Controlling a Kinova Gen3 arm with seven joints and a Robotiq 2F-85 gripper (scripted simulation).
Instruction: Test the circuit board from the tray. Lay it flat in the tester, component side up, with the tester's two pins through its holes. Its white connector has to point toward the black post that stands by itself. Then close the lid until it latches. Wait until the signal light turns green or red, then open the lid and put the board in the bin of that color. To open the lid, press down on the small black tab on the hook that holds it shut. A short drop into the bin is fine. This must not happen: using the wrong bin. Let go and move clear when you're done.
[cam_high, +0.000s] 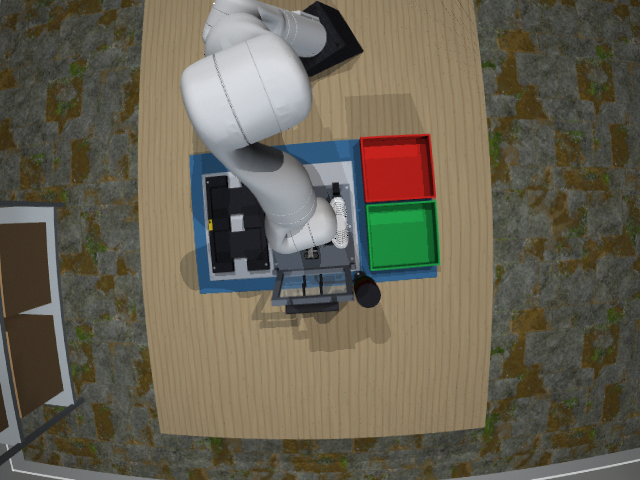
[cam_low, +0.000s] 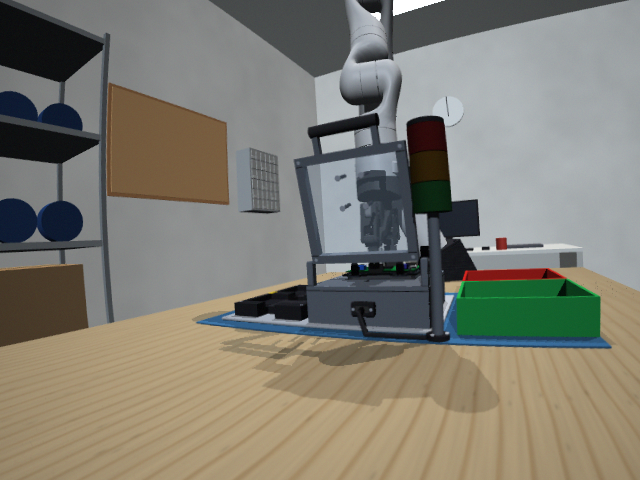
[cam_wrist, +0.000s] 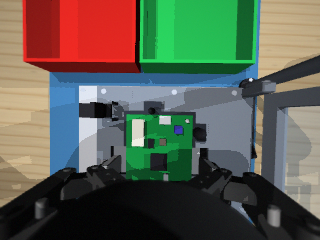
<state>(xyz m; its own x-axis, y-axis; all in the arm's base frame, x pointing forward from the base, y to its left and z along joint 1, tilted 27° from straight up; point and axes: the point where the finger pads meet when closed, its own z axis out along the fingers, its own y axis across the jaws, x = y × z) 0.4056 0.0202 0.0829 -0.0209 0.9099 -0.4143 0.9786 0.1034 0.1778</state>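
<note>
Circuit board (cam_low: 385, 269) (cam_wrist: 159, 145) is on top of the grey tester (cam_high: 341, 261) (cam_low: 369, 304) (cam_wrist: 225, 150), with its component side turned upward. The gripper (cam_high: 311, 253) (cam_low: 379, 249) (cam_wrist: 159, 164) is just above, and its fingers are spread wide, one on each side of the board, with nothing held between them. In the wrist view, a long whitish part is near the left edge of the board, and a smaller white part is near the upper edge. One dark post (cam_wrist: 152, 110) is by this upper edge, and another dark post (cam_wrist: 200, 132) is beside the right edge. Whether the tester's pins pass through the holes cannot be told, because the gripper hides the lower part of the board.

The lid (cam_high: 311, 299) (cam_low: 408, 206) (cam_wrist: 272, 145) is open and stands raised on its hinge side, slightly tilted, with a black handle (cam_high: 311, 308) (cam_low: 343, 126) at its free edge. The signal light (cam_high: 367, 291) (cam_low: 429, 165) has red, amber and green sections, and all of them look dark. The red bin (cam_high: 398, 199) (cam_low: 511, 272) (cam_wrist: 80, 62) and the green bin (cam_high: 403, 267) (cam_low: 527, 316) (cam_wrist: 197, 62) stand side by side near the tester, and both are empty in the parts that can be seen. The black tray (cam_high: 221, 206) (cam_low: 253, 305) is at the other side of the tester.
</note>
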